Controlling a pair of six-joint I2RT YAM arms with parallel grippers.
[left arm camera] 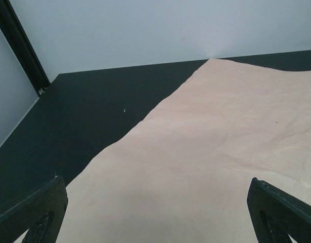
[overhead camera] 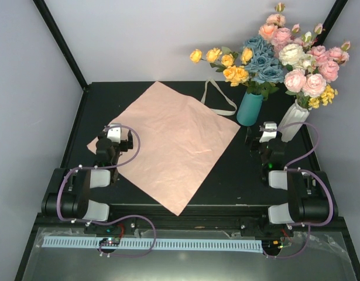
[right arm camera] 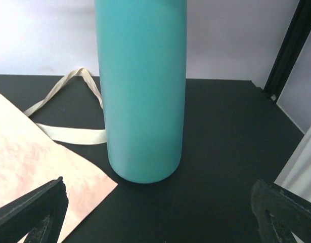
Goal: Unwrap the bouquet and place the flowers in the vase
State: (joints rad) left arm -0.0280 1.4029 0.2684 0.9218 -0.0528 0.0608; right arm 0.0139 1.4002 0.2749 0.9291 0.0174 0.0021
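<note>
At one o'clock on the tabletop, the flowers stand in the vase; the pink paper lies flat at centre. My left end effector and right end effector gape wide, empty.

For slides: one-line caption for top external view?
Yellow and blue flowers in teal cylinder vase, pink paper spread flat, left gripper and right gripper open.

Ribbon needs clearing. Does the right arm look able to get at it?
Probably, going round: the teal vase stands right before its open end effector, with the ribbon beyond, leftward.
</note>
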